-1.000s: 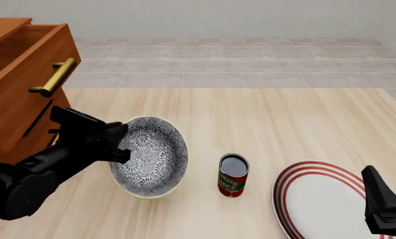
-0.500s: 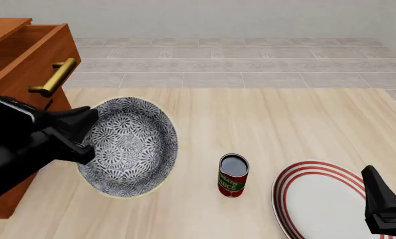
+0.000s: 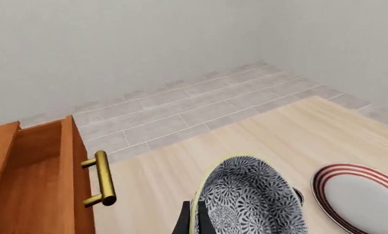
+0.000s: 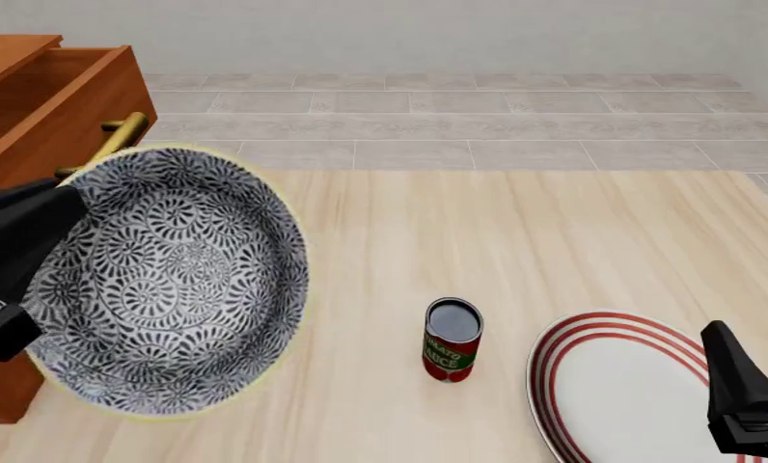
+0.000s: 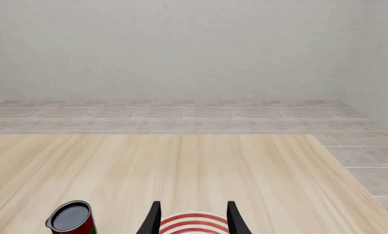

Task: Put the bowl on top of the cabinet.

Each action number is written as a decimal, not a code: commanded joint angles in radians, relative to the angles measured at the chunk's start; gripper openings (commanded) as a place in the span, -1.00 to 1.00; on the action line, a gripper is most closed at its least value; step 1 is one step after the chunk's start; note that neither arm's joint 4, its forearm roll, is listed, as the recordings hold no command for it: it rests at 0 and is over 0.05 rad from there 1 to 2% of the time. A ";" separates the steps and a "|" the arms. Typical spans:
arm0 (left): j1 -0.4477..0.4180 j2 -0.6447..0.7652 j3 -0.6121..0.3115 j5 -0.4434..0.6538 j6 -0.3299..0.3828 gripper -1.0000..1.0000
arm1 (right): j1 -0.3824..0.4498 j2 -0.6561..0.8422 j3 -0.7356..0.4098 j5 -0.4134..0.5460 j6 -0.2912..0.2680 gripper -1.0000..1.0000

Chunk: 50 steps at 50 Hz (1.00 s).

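**Bowl held up beside the cabinet**

At the left, the left hand (image 4: 11, 256) grips the bowl (image 4: 165, 280) by its rim, tilted, raised off the surface (image 4: 513, 241) against the cabinet (image 4: 30, 116). Near right, the right hand (image 5: 191, 219) hangs open over the plate (image 4: 629, 381); a can (image 4: 452, 340) stands between.

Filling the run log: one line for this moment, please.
left hand: shut on patterned grey-blue bowl, lifted | right hand: open, idle over red-ringed plate | wooden cabinet: top bare
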 commanded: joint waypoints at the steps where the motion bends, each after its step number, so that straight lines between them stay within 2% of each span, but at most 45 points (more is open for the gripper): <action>1: 0.013 -0.110 -0.089 0.110 -0.008 -1.00 | 0.000 0.000 0.000 0.000 0.000 1.00; 10: 0.052 -0.143 -0.139 0.140 -0.009 -1.00 | 0.000 0.000 0.000 0.000 0.000 1.00; 13: 0.054 -0.142 -0.166 0.161 -0.033 -1.00 | 0.000 0.000 0.000 0.000 0.000 1.00; 14: 0.068 -0.164 -0.174 0.164 -0.013 -1.00 | 0.000 0.000 0.000 0.000 0.000 1.00; 23: 0.101 -0.195 -0.267 0.223 -0.026 -1.00 | 0.000 0.000 0.000 0.000 0.000 1.00; 39: 0.180 -0.224 -0.388 0.261 -0.060 -1.00 | 0.000 0.000 0.000 0.000 0.000 1.00; 42: 0.210 -0.221 -0.399 0.251 -0.077 -1.00 | 0.000 0.000 0.000 0.000 0.000 1.00; 50: 0.319 -0.203 -0.396 0.224 -0.178 -1.00 | 0.000 0.000 0.000 0.000 0.000 1.00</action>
